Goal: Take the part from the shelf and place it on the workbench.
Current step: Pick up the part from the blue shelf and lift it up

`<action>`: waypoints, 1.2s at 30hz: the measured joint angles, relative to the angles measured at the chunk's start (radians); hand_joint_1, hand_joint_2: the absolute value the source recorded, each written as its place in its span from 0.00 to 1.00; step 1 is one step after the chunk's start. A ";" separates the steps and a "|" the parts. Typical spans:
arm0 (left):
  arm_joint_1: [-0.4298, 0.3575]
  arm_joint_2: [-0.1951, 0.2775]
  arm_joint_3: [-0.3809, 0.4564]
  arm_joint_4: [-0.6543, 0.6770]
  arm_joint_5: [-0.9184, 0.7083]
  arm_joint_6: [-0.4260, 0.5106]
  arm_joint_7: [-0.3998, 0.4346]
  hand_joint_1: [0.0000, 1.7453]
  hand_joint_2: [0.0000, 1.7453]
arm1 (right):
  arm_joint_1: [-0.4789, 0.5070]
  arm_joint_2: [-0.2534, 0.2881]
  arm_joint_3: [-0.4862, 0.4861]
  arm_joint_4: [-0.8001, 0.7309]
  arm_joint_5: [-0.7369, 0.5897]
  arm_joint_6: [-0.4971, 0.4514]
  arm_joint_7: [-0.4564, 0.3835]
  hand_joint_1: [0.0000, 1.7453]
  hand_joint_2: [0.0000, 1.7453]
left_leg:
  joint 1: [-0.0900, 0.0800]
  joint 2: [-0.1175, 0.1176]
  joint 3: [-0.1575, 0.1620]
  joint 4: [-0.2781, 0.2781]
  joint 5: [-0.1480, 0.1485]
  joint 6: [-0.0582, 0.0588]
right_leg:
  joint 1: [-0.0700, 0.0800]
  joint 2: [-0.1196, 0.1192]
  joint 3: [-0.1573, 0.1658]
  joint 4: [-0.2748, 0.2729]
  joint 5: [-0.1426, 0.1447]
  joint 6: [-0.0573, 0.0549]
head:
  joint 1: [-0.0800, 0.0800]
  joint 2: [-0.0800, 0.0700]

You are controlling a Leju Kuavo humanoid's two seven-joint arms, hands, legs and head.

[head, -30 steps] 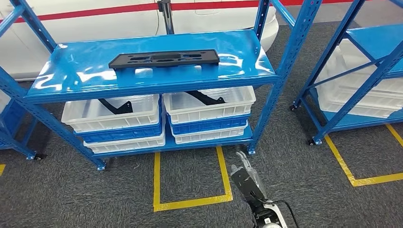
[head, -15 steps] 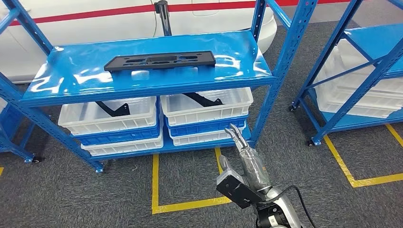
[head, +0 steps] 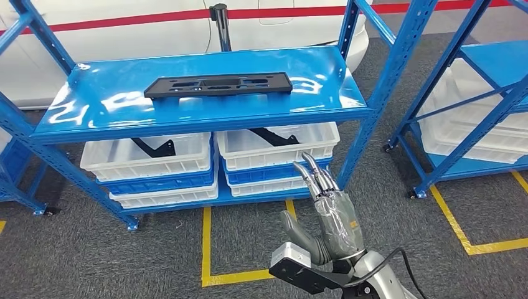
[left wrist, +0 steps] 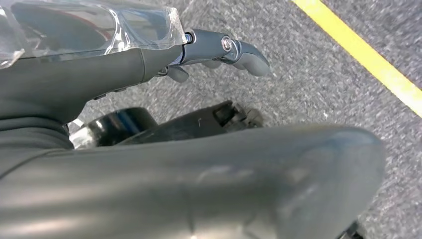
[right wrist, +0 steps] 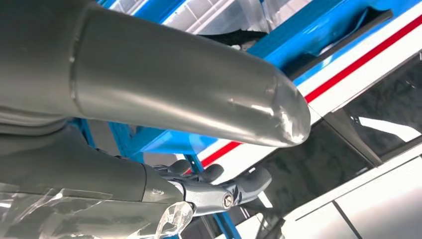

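Note:
The part is a long flat black plate [head: 218, 84] with cut-outs, lying across the top level of the blue shelf [head: 112, 118]. My right hand [head: 330, 212] is raised in front of the shelf, below and to the right of the plate and well short of it. Its fingers [head: 314, 174] are stretched out towards the lower bins and its thumb is spread; it holds nothing. In the right wrist view the right hand [right wrist: 164, 89] points up at the blue shelf frame [right wrist: 318, 45]. My left hand [left wrist: 149, 164] hangs over the grey carpet with nothing in it.
White bins [head: 149, 156] [head: 277, 143] holding black brackets sit on the lower level. A second blue rack [head: 473, 106] with white bins stands at the right. Yellow lines [head: 207, 246] mark the carpet. A white car body with a red stripe [head: 124, 18] is behind the shelf.
My right hand has risen from low near the floor up towards the shelf front, with its fingers stretching out. The view has shifted slightly. The plate lies as before.

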 joint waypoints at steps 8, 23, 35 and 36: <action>-0.005 0.001 -0.011 0.001 0.002 -0.005 0.002 0.00 0.00 | -0.002 -0.010 0.009 -0.048 -0.006 0.008 0.006 0.00 0.00 | 0.007 0.005 -0.129 0.257 -0.113 -0.039 | -0.004 -0.001 0.024 -0.018 -0.025 -0.039 | -0.005 0.000; -0.008 0.003 -0.022 0.004 0.012 -0.005 0.004 0.00 0.00 | -0.002 -0.021 0.028 -0.075 -0.012 0.013 0.002 0.00 0.00 | 0.005 0.006 -0.031 -0.025 0.053 0.020 | -0.002 0.000 -0.029 0.189 -0.161 0.007 | 0.000 0.000; -0.009 0.003 -0.024 0.005 0.018 -0.005 0.005 0.00 0.00 | -0.005 -0.026 0.037 -0.082 -0.022 0.011 -0.008 0.00 0.00 | 0.007 0.004 0.026 0.006 -0.042 -0.030 | -0.008 0.000 0.019 -0.021 -0.019 -0.022 | -0.004 0.000; -0.010 0.003 -0.024 0.005 0.018 -0.005 0.004 0.00 0.00 | -0.005 -0.026 0.037 -0.084 -0.025 0.011 -0.008 0.00 0.00 | 0.009 0.005 0.004 0.054 -0.063 -0.036 | -0.010 -0.001 0.025 -0.023 -0.024 -0.029 | -0.005 0.000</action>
